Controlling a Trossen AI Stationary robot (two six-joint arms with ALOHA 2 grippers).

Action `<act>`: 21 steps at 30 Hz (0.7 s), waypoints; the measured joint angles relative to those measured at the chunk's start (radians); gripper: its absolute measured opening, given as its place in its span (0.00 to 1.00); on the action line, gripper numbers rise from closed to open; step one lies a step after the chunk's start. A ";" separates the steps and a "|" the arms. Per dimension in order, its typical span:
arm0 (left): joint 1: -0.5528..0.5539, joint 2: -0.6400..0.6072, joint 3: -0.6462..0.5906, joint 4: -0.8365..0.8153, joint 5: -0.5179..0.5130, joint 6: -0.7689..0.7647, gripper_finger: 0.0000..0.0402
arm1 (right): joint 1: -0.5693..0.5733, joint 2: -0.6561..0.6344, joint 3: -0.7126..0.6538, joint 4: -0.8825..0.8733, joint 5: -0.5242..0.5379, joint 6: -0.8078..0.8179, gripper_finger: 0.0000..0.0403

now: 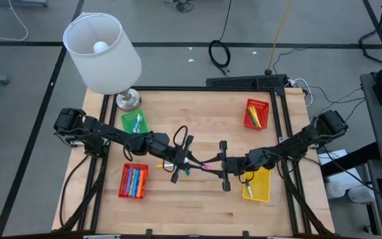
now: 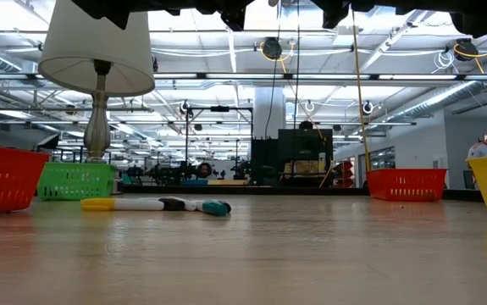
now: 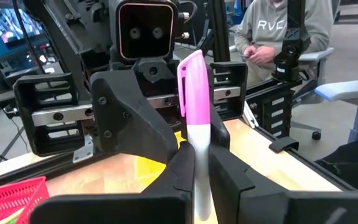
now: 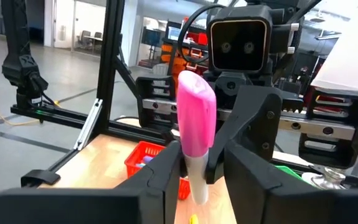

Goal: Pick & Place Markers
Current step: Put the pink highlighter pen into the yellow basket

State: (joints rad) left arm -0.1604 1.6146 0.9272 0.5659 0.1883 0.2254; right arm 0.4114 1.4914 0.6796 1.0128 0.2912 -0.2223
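A marker with a pink cap (image 3: 192, 93) and a white barrel stands roughly upright in the air over the table's middle (image 1: 208, 166). My left gripper (image 3: 197, 163) comes at it from the table's left and my right gripper (image 4: 197, 167) from the right. They face each other, and the left one is shut on the barrel, the right one still part open around it. A few other markers (image 2: 154, 204) lie flat on the wood below them: one has a yellow cap and one a teal end. The baskets hold more markers. My left gripper pinches the marker's white barrel (image 3: 198, 186), just below the pink cap, between its two fingers (image 3: 177, 171). The fingers come in level from the table's left, across the marker. The marker stands cap up, clear of the table. My right gripper has the same white barrel (image 4: 195, 177) between its two fingers (image 4: 166, 169), below the cap. The fingers come in about level from the table's right, across the marker. The cap (image 4: 195, 118) sticks up above the fingers.
A green basket (image 1: 135, 122) and a lamp (image 1: 104, 53) stand at the far left. There is a red basket (image 1: 256, 113) at the far right, another red basket (image 1: 133, 180) at the near left and a yellow basket (image 1: 257, 184) at the near right. A person (image 3: 284, 31) sits beyond the table.
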 joint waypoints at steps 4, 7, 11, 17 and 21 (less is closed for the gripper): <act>0.000 0.000 0.000 -0.007 0.000 -0.002 0.06 | 0.000 0.000 0.000 0.011 -0.005 0.000 0.29; 0.003 0.008 -0.003 -0.031 -0.011 -0.003 0.06 | 0.005 -0.004 0.003 0.085 -0.031 -0.003 0.31; 0.004 0.004 -0.003 -0.026 -0.015 -0.003 0.06 | 0.011 -0.003 0.004 0.109 -0.049 -0.003 0.33; 0.002 0.004 -0.003 -0.009 -0.005 0.002 0.06 | 0.000 -0.002 0.004 0.047 -0.032 -0.003 0.34; 0.002 0.004 -0.003 0.032 0.032 0.002 0.06 | -0.008 -0.002 0.003 0.039 -0.031 -0.003 0.34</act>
State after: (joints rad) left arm -0.1583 1.6184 0.9237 0.5979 0.2199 0.2272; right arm 0.4032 1.4899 0.6827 1.0514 0.2602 -0.2249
